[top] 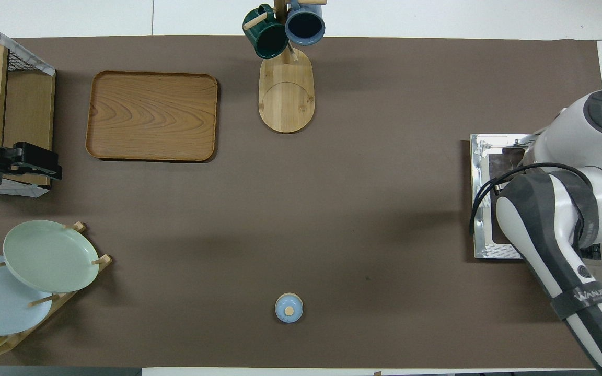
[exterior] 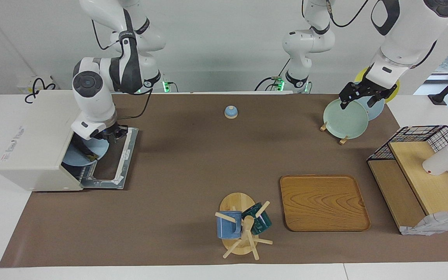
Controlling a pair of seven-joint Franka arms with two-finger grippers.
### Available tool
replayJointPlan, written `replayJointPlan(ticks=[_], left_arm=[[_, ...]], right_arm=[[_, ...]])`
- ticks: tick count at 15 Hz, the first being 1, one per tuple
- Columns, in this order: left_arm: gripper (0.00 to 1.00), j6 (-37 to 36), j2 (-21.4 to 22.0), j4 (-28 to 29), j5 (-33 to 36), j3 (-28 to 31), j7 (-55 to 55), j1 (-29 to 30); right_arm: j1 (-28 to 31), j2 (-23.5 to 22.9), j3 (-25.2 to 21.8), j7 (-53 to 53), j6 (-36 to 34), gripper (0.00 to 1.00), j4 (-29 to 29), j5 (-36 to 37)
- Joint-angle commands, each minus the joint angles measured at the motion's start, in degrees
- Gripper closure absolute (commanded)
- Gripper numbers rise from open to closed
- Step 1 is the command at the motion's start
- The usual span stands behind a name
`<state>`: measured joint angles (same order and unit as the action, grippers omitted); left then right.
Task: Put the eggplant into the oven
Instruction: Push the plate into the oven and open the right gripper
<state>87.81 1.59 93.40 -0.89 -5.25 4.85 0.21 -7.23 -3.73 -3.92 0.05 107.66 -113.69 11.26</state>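
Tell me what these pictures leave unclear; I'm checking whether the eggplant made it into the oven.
- Eggplant: facing view shows only a dark shape over the blue plate inside the oven; the right gripper covers the rest.
- Right gripper's fingers: hidden at the oven's mouth in the facing view, under the arm in the overhead view.
- Oven interior: overhead view, blocked by the right arm.
- Left gripper: waits by the wooden shelf.

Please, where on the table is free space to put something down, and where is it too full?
The tray is bare. The mat lies open between the oven, the small lidded jar, the mug rack and the plate rack. It is crowded at the oven's mouth, where the right gripper works over a blue plate, and at the plate rack, with the left gripper off to its side.
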Motion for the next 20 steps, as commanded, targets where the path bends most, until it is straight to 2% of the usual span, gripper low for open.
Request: replayJointPlan(ticks=[1, 5, 8, 12, 15, 20], left_arm=[[0.00, -0.18, 1.05, 0.55, 0.97, -0.20, 0.60, 0.23], [0.00, -0.18, 1.05, 0.55, 0.97, -0.20, 0.60, 0.23], [0.00, -0.18, 1.05, 0.55, 0.97, -0.20, 0.60, 0.23], [0.00, -0.18, 1.05, 0.55, 0.97, -0.20, 0.60, 0.23], [0.00, -0.18, 1.05, 0.55, 0.97, -0.20, 0.60, 0.23], [0.00, -0.09, 1.05, 0.55, 0.97, -0.20, 0.60, 0.23]], right_arm=[[-1.99, -0.66, 0.41, 5.82, 3.32, 1.00, 0.06, -4.21], [-3.49, -1.80, 0.41, 11.54, 10.62, 1.00, -4.07, -5.55], [-4.11, -5.75, 0.41, 14.27, 15.02, 1.00, -4.70, -5.55], [-3.67, -6.99, 0.41, 14.36, 15.82, 1.00, -5.66, -5.55], [-2.97, -6.99, 0.32, 14.19, 19.59, 1.00, -8.73, -5.46], [-2.53, -8.22, 0.23, 13.84, 19.61, 1.00, -9.09, -2.66]])
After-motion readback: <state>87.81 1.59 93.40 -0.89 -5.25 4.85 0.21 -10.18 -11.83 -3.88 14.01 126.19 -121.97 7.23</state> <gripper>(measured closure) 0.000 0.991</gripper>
